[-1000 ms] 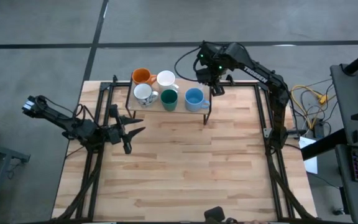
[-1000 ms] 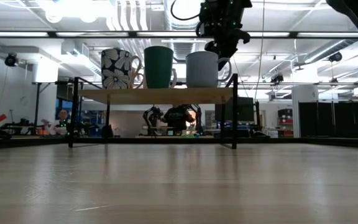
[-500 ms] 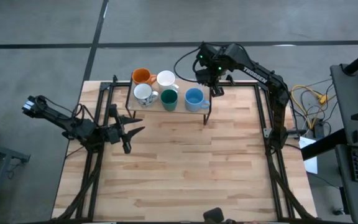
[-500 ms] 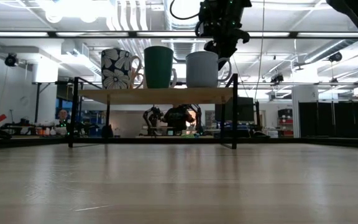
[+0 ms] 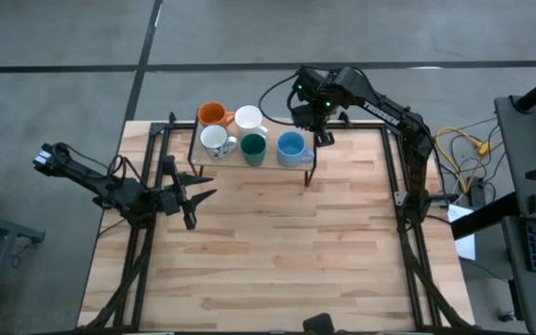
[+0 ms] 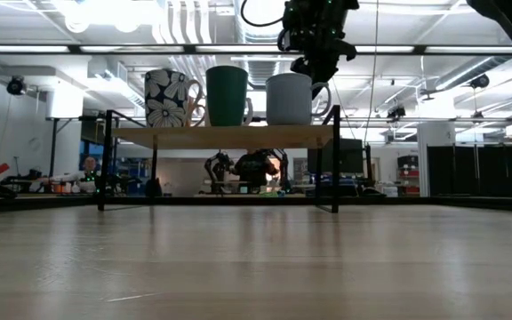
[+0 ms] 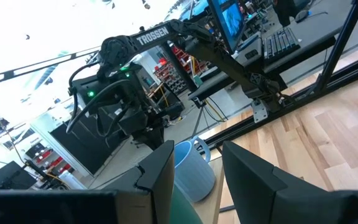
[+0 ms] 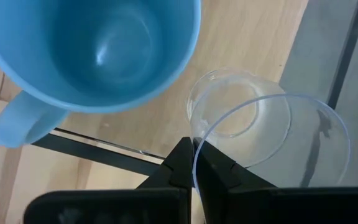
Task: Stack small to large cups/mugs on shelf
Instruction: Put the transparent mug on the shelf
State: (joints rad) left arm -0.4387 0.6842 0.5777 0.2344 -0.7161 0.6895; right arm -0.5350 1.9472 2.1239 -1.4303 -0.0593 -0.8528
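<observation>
The shelf (image 5: 268, 164) stands at the table's far edge. It carries an orange mug (image 5: 212, 113), a plain white mug (image 5: 248, 118), a white mug with dark markings (image 5: 215, 140), a dark green cup (image 5: 253, 148) and a light blue mug (image 5: 290, 147). My right gripper (image 5: 317, 133) is at the shelf's far right corner, just beyond the blue mug (image 8: 104, 50), and is shut on a clear glass (image 8: 253, 130). My left gripper (image 5: 203, 189) is open and empty over the table's left side, its fingers pointing toward the shelf. My right gripper pinches the glass's rim (image 8: 194, 149) on the side nearest the wrist, one finger (image 8: 178, 163) outside the wall and one (image 8: 215, 167) inside. The fingers come from above, pointing down. The glass is upright, mouth up. I cannot tell whether its base touches the shelf.
The wooden tabletop (image 5: 277, 251) in front of the shelf is bare. Black frame rails run along the table's left (image 5: 142, 233) and right (image 5: 403, 205) sides. The shelf's black leg bar (image 8: 104, 155) lies close under the glass. Cables (image 5: 459, 149) lie off the table's right.
</observation>
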